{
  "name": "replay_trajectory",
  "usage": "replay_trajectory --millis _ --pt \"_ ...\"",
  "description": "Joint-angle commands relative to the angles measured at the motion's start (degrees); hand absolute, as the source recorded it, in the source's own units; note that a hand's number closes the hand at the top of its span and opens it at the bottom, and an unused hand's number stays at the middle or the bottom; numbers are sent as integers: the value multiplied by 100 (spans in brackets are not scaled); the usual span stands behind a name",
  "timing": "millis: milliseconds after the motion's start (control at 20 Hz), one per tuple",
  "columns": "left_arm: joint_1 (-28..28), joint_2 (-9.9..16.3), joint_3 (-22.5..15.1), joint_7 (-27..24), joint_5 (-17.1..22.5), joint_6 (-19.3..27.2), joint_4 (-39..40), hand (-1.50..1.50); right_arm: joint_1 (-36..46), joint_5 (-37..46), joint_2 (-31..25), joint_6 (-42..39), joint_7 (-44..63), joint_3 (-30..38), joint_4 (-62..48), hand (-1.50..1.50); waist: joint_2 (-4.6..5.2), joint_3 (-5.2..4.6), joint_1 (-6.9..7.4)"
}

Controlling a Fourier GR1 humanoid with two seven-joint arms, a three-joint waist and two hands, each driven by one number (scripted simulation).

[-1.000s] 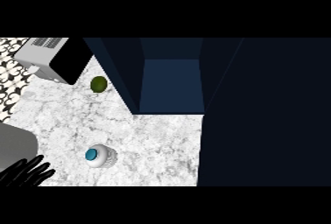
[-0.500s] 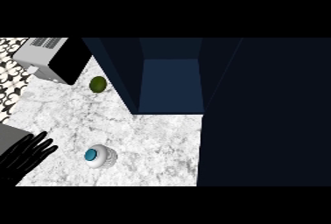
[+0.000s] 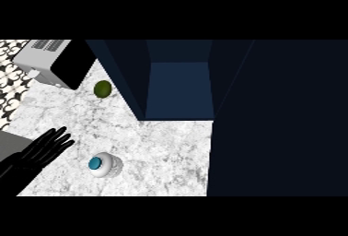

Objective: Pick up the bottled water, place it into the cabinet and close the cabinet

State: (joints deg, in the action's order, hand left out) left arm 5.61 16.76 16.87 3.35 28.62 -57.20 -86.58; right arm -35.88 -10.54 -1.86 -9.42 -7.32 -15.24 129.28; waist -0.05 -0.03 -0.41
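Seen from above, a white marble counter (image 3: pixel 163 143) fills the lower left of the view. Nearest the viewer, at the left edge, the left hand (image 3: pixel 37 154) lies black against the stone, its fingers straight and spread, pointing up and to the right, holding nothing. Just to its right, apart from the fingertips, stands the bottled water (image 3: pixel 105 164), viewed from the top: a round white body with a blue cap. It sits upright on the counter, outside the cabinet. Farther back, a small green round fruit (image 3: pixel 102 88) rests on the counter near the cabinet's left wall. Beyond it, in the top left corner, sits a grey appliance with a black front (image 3: pixel 58 62), likely a microwave. The dark blue cabinet (image 3: pixel 180 90) stands open at the centre top. The right hand does not show.
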Motion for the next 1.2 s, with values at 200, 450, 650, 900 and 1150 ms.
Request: replay_trajectory --millis 200,450,650,900,1150 --pt "-939 -216 50 -1136 -1842 -256 1525 -150 23 14 -61 24 5 -46 -12 -150 11 -4 -19" --pt "-1252 -267 -94 -1820 -2466 39 2503 -150 -18 355 67 144 -283 -378 -273 -150 10 -3 -25" --pt "-1656 -366 -288 -2365 -2989 428 3311 -150 -202 -65 -177 -7 -184 -108 67 -150 15 -5 -49" --pt "-1970 -130 -337 -2863 -3190 402 4452 -150 -316 78 -208 -38 -357 -324 13 -150 21 -8 -64" --pt "-2329 -123 -493 -3205 -3355 511 5210 -150 -639 157 -290 -100 -654 -394 -46 -150 21 -9 -106"
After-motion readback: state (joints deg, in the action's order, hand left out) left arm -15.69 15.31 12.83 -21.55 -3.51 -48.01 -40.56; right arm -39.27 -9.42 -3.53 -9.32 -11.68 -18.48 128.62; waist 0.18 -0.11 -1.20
